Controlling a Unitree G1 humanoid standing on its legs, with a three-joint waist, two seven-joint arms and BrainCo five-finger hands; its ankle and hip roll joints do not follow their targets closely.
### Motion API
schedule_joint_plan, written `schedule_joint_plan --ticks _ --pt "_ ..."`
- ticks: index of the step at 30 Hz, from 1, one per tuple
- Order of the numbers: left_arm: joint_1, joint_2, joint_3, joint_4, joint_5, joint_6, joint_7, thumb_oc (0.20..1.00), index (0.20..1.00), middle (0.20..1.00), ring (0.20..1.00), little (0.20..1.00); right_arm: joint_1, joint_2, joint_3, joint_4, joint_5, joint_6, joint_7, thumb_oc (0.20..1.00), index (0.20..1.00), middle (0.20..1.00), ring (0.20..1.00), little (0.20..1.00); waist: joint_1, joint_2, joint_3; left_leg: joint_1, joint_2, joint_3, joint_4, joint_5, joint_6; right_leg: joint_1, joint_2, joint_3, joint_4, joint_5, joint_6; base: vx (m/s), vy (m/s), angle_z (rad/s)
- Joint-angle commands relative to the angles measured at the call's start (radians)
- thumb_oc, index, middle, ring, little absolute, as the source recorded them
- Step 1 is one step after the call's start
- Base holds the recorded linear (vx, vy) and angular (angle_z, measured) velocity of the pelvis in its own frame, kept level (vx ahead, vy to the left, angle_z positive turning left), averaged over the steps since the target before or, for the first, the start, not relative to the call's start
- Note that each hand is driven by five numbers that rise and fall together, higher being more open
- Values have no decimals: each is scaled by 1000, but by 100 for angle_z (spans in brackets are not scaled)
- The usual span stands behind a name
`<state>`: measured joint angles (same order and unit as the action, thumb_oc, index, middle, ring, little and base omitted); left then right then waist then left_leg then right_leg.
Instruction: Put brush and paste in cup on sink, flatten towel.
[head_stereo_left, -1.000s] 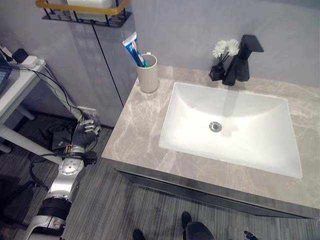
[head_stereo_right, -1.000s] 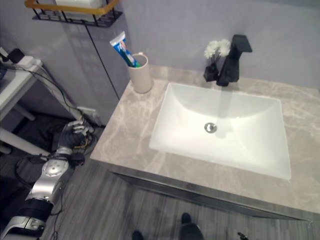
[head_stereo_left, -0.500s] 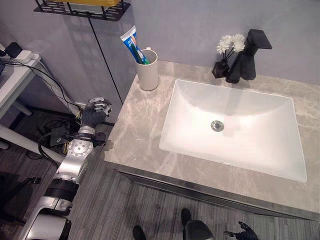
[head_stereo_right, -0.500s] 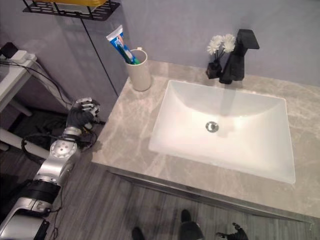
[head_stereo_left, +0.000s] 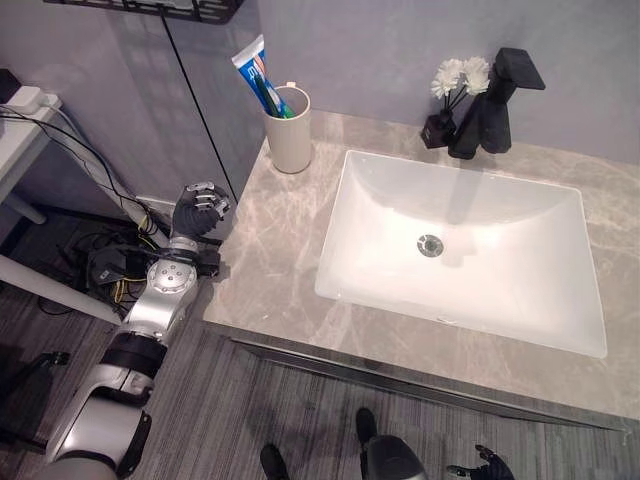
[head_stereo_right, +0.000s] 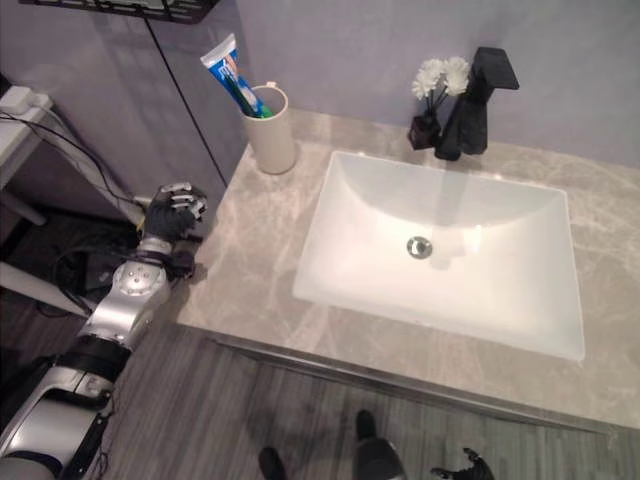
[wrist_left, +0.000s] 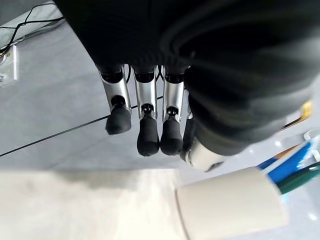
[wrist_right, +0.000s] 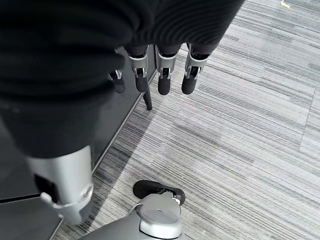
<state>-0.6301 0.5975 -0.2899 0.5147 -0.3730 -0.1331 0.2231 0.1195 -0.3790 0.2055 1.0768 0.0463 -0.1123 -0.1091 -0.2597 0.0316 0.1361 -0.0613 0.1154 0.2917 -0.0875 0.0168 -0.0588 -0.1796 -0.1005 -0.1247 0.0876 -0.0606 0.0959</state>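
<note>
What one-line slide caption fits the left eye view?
Left hand beside the marble counter; toothpaste and toothbrush stand in the cup.

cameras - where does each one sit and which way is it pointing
Left eye view: on the head, looking down at the countertop, sink and cup; left hand at the counter's left edge.
Right eye view: beside it, same scene; right hand low.
Left wrist view: along the left hand toward the cup and wall.
Right wrist view: along the right hand at the floor.
Shared: both eyes and left wrist show the cup.
</note>
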Motion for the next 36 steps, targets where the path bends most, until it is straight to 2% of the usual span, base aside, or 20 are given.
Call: schedule_joint_plan --ticks 1,10,20,26,36 --pt "-138 51 23 58 22 -52 32 200 200 200 200 200 2 -46 27 -11 34 -13 -20 1000 1000 1000 1000 1000 -23 -13 -5 56 10 6 0 3 -39 -92 47 115 -26 125 18 -37 -5 -19" --pt "-192 88 6 104 7 -56 43 200 200 200 200 200 -12 -45 38 -11 49 -20 -30 1000 1000 1000 1000 1000 -34 -15 21 38 18 19 0 9 -46 -137 62 132 3 120 15 -14 -11 -8" --pt "-215 85 1 94 30 -64 65 200 200 200 200 200 -11 -49 41 -3 52 -28 -31 1000 1000 1000 1000 1000 -37 -1 0 60 22 27 0 5 -53 -121 69 139 -11 120 8 26 -13 -3" --pt "-209 87 22 47 104 -65 101 200 200 200 200 200 -4 -53 29 -1 52 -35 -35 1000 1000 1000 1000 1000 -30 6 -17 80 24 25 0 1 -57 -90 68 132 -30 113 5 27 -10 -1" --pt "-257 94 19 69 115 -63 120 200 200 200 200 200 4 -64 24 7 47 -38 -31 1000 1000 1000 1000 1000 -34 15 -14 88 28 18 0 3 -62 -88 73 114 -9 96 -1 -2 -1 0"
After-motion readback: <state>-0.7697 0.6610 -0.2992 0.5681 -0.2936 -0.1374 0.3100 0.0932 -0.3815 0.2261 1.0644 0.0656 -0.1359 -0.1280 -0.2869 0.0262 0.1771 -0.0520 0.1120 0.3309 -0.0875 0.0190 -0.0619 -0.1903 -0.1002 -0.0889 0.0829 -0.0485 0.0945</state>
